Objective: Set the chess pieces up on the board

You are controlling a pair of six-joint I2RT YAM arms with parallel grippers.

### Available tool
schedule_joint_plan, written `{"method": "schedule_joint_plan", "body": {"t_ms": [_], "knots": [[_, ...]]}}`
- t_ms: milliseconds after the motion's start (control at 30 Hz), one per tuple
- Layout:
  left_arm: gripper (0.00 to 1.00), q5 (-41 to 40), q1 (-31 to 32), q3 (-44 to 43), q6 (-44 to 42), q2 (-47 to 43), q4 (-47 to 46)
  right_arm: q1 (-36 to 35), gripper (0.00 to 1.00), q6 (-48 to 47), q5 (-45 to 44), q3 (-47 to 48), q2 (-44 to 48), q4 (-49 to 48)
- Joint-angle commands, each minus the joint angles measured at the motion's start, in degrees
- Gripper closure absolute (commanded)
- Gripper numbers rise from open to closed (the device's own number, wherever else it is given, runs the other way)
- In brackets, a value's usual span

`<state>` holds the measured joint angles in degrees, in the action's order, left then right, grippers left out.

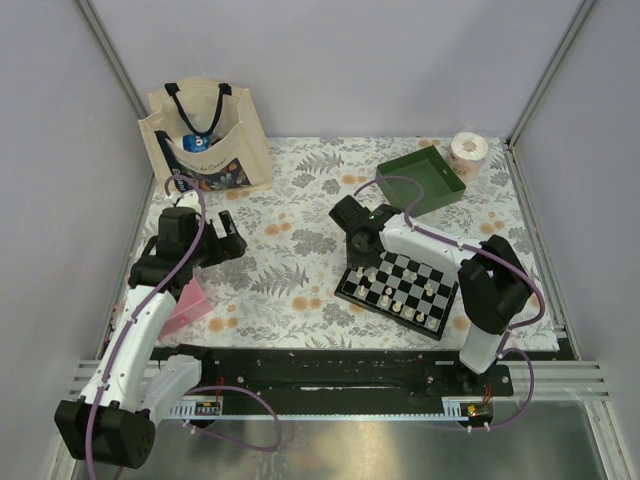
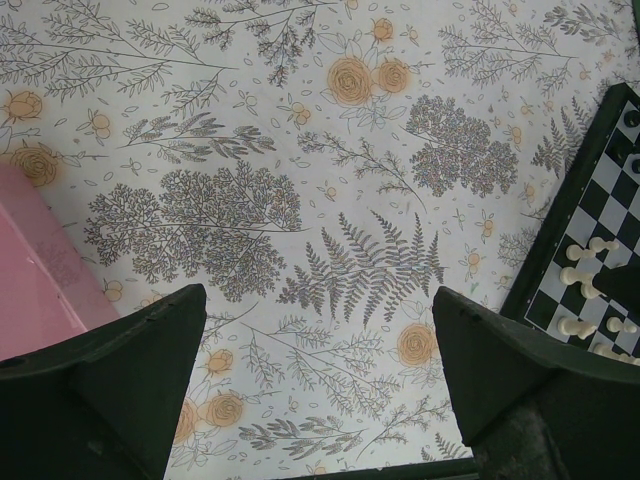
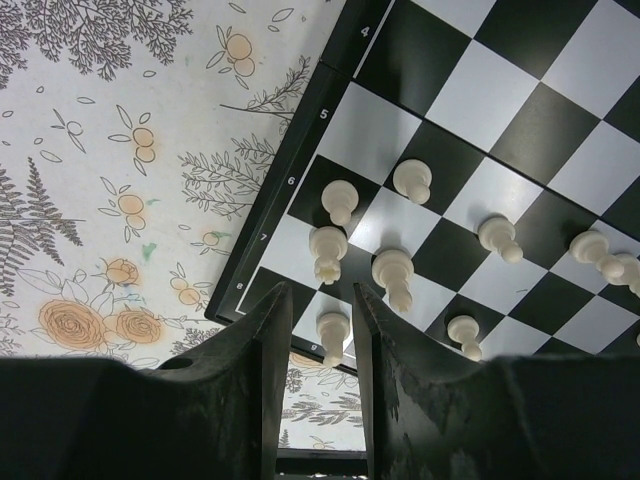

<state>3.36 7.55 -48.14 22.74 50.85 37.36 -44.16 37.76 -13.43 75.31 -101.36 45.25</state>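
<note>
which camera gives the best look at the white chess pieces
The right wrist view: the cream-white pieces fill it close up, shapes distinct on the board. The top external view shows most of the board, pieces tiny. The left wrist view catches only a few at its right edge.

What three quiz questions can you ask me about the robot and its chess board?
1. True or false: the left gripper is holding a chess piece.
2. Which colour are the chess pieces near the right gripper on the board? A white, B red, C blue.
3. Fill the gap: the cloth bag stands at the far ___ corner of the flowery cloth.
Key: 1 false, it hangs open and empty over the flowery cloth. 2 A. 3 left.
</note>
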Motion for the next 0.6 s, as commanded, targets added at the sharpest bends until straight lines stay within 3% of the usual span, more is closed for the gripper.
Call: {"method": "schedule_joint_plan", "body": {"t_ms": [0, 567], "knots": [[0.01, 1.65, -0.34, -0.20, -0.33, 0.21, -2.82, 1.18, 0.61, -0.67, 0.95, 0.81, -0.24, -1.13], [0.01, 0.95, -0.26, -0.02, -0.33, -0.23, -2.74, 1.53, 0.61, -0.67, 2.89, -1.57, -1.65, -2.63]]}}
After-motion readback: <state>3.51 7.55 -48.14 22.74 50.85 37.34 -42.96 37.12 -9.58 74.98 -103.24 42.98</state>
